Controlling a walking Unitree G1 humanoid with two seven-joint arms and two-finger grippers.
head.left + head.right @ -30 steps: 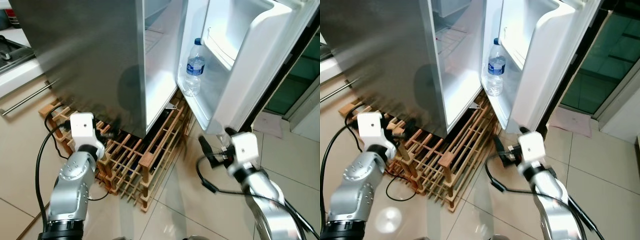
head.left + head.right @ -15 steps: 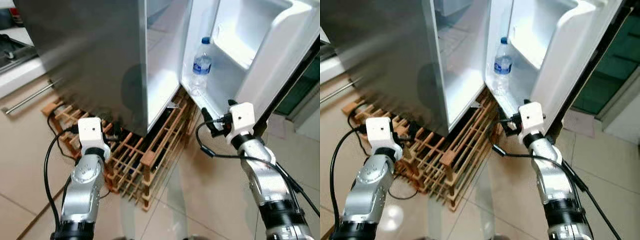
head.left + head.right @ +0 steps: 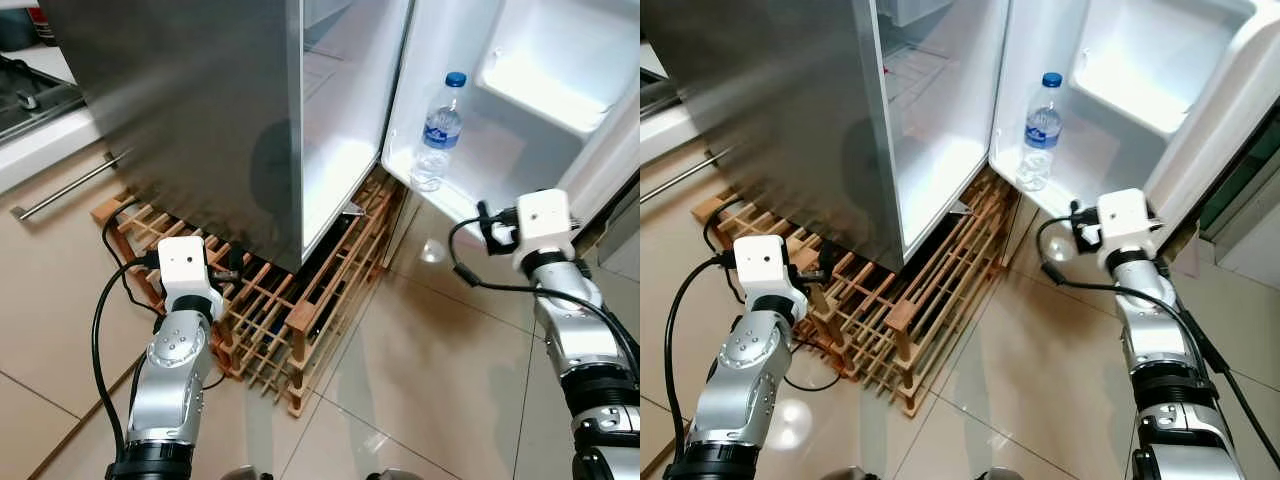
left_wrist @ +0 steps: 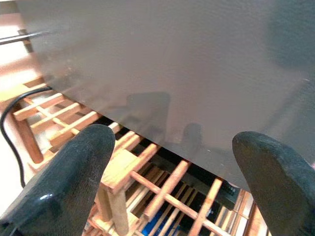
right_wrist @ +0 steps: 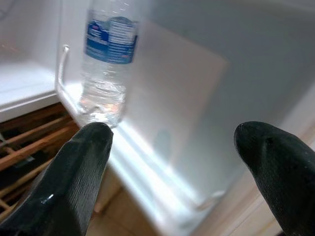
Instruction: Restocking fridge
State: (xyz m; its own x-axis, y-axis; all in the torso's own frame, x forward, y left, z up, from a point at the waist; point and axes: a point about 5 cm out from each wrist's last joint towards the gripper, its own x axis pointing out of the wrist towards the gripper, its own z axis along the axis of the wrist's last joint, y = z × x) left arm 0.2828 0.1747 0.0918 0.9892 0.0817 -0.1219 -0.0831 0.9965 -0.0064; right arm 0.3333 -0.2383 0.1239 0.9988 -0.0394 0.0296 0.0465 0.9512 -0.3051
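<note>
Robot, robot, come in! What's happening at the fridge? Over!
Both end effectors open, empty. Right end effector near door shelf. Water bottle upright on it. Nothing blocking.

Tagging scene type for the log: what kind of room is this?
Most likely a home kitchen: an open steel fridge with a water bottle in its door shelf, a stovetop counter beside it, tiled floor.

Clear plastic water bottle with blue cap and label (image 3: 439,132), upright on the bottom shelf of the open white fridge door (image 3: 560,100), at one o'clock
</note>
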